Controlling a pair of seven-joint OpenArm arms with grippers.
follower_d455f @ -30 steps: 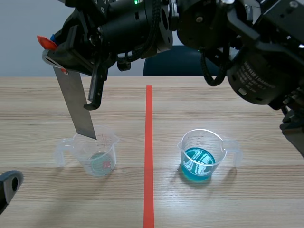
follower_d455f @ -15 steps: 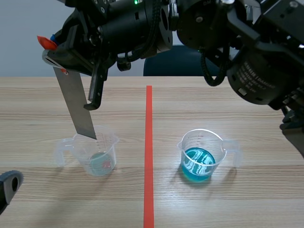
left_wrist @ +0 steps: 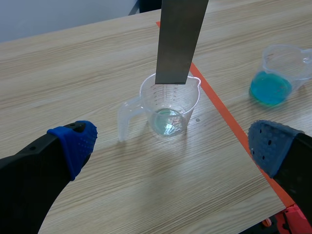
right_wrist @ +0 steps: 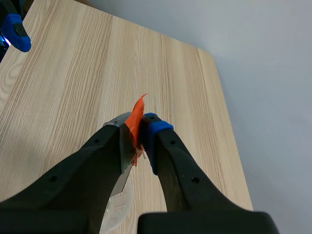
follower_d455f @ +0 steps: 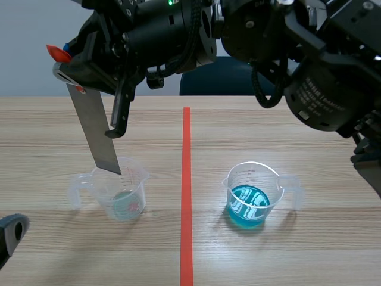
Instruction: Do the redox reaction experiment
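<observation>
The metal strip (follower_d455f: 95,134) is clamped at its upper end between the two fingers of the right gripper (right_wrist: 139,129), which is raised high over the table's left half. In the right wrist view the fingers are seen closed on the strip's top edge, where a scrap of orange tape (right_wrist: 136,113) is stuck to the metal, one blue pad (right_wrist: 155,127) pressed against it. The strip is held slightly tilted, its lower end pointing down. That end is seen at the rim of the clear beaker (follower_d455f: 119,190), over its mouth and above the small amount of colourless liquid at the bottom. No contact with the liquid can be made out.

The right arm is stretched from the right side across the top of the scene view, past the red tape line (follower_d455f: 186,196).

The left gripper (left_wrist: 170,141) is held well above the tabletop, near the table's front left, with its fingers spread wide apart and nothing between them. The clear beaker is seen ahead of it, handle turned to the left.

A second beaker (follower_d455f: 253,193), holding blue liquid, stands to the right of the tape line, well apart from the first. Both rest on the wooden table (follower_d455f: 297,256). A dark blue chair (follower_d455f: 220,77) is seen behind it.
</observation>
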